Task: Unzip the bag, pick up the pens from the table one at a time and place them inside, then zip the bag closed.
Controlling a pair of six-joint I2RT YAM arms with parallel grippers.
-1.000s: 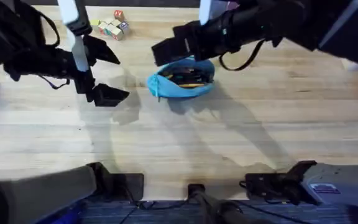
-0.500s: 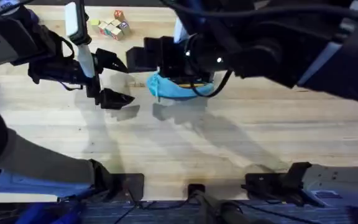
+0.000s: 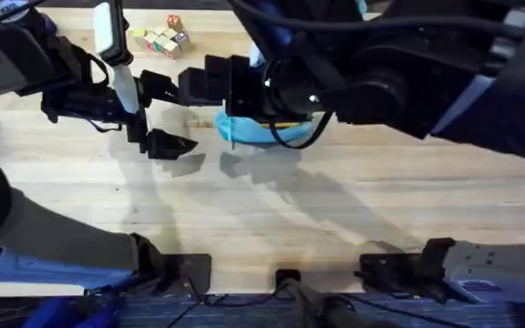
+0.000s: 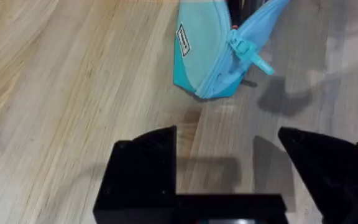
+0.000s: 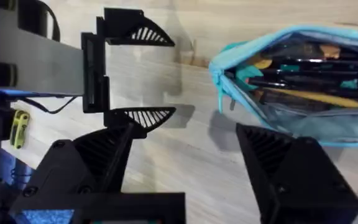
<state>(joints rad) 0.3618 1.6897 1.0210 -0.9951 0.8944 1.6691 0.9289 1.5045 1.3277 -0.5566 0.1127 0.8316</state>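
Light wooden plank tabletop (image 3: 335, 210) with visible grain | open light-blue bag (image 3: 272, 130) lying near the far middle, pens (image 5: 303, 78) visible inside | small coloured blocks (image 3: 160, 36) at far left edge

The soft light-blue fabric pouch (image 3: 267, 130) lies on the light wooden plank desk (image 3: 335, 210), far of centre, with pens (image 5: 303, 68) inside. The left claw (image 3: 162, 114) sits just left of it, the right claw (image 3: 210, 84) above its left end. Small coloured blocks (image 3: 160, 36) lie far left.
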